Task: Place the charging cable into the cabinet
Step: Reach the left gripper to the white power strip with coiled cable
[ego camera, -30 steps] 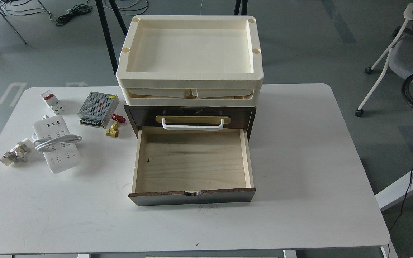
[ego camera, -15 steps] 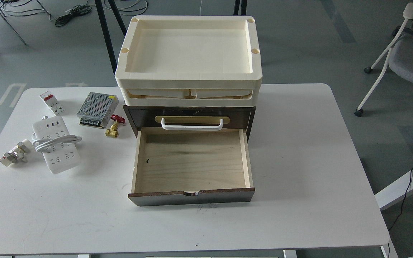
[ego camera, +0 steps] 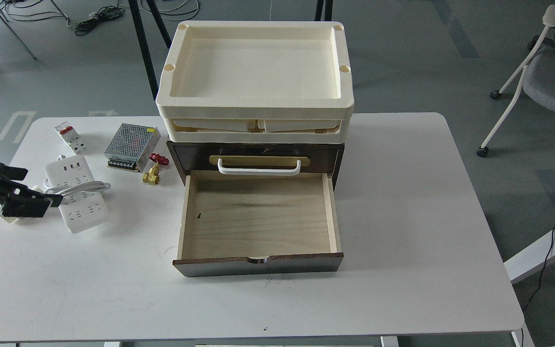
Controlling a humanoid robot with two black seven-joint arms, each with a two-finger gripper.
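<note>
The charging cable (ego camera: 76, 193) is a white power strip with its cord coiled around the middle. It lies on the left side of the white table (ego camera: 403, 217). The cabinet (ego camera: 258, 159) is a dark brown box in the middle of the table. Its bottom drawer (ego camera: 258, 217) is pulled out, showing an empty pale wood inside. A white bar handle (ego camera: 258, 167) sits on the front above the drawer. My left gripper (ego camera: 41, 186) comes in from the left edge with its fingers apart, just left of the strip, still well above the cord. My right gripper is out of view.
Cream trays (ego camera: 256, 72) are stacked on the cabinet. A perforated metal power supply (ego camera: 131, 140), a white breaker with a red switch (ego camera: 69, 137) and a brass valve with a red handle (ego camera: 153, 171) lie behind the strip. A plug adapter (ego camera: 10, 218) is mostly hidden under my gripper. Chairs stand at right.
My left arm and gripper have come into view from the left edge and are now high above the strip's left side, covering the plug adapter. Nothing on the table has moved.
</note>
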